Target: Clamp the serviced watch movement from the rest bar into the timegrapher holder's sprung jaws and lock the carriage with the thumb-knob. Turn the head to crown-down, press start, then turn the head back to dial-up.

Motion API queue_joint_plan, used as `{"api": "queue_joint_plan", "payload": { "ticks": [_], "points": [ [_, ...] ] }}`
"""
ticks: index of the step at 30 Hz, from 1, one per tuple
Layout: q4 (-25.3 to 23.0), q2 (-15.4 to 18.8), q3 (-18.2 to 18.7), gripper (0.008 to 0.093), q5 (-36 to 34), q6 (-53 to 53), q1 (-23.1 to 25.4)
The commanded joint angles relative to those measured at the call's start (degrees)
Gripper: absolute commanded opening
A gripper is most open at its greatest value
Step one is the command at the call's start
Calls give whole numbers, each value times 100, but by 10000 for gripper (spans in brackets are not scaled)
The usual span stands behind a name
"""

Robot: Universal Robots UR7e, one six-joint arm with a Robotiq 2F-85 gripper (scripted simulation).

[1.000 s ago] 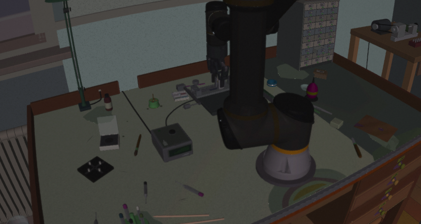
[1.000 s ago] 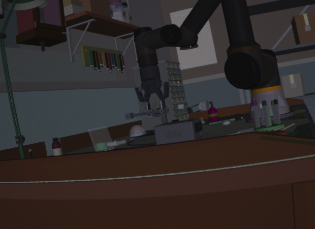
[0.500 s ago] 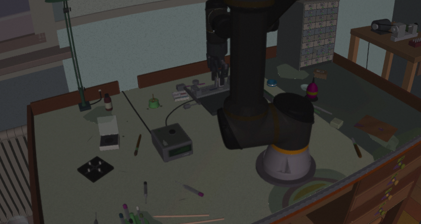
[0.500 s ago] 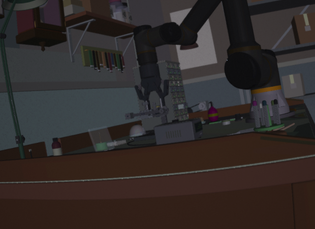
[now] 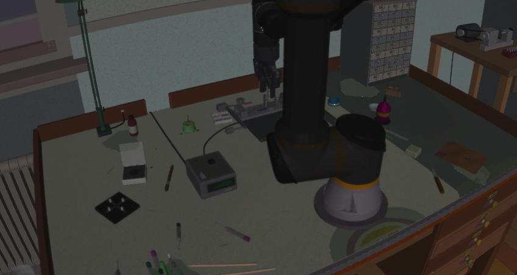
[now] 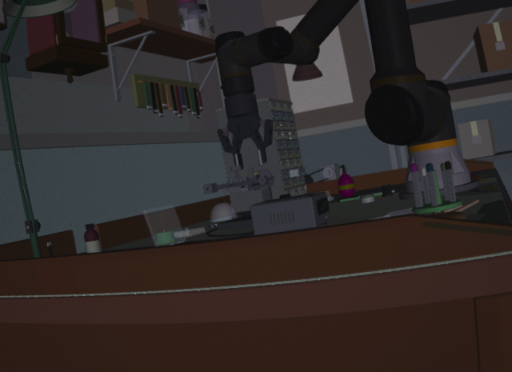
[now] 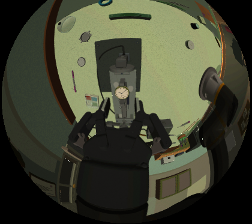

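Note:
The watch movement [image 7: 121, 92], a small round piece with a pale dial and hands, sits dial-up in the timegrapher holder [image 7: 121, 98]. The grey holder [image 5: 254, 109] stands on a dark plate at the back of the bench. A cable runs from it to the grey timegrapher box [image 5: 211, 174], which has a round button on top and a green display. The green rest bar [image 7: 130, 16] lies apart from the holder, beyond the dark plate in the wrist camera. My gripper [image 6: 248, 156] hangs just above the holder, pointing down. It is open and holds nothing.
Behind the holder runs the bench's brown back rail [image 5: 214, 89], and a grey drawer cabinet [image 5: 390, 36] stands to the right. A green lamp [image 5: 87, 55], a small bottle [image 5: 133, 125], a green pot [image 5: 188, 126] and a magenta oiler [image 5: 383, 110] stand around. Tools lie near the front edge.

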Motion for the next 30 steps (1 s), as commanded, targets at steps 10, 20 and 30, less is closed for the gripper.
{"api": "queue_joint_plan", "payload": {
  "ticks": [10,20,30],
  "points": [
    [135,-65,-73,580,0,0,0],
    [383,-180,-215,580,0,0,0],
    [1666,-608,-1064,580,0,0,0]
  ]
}}
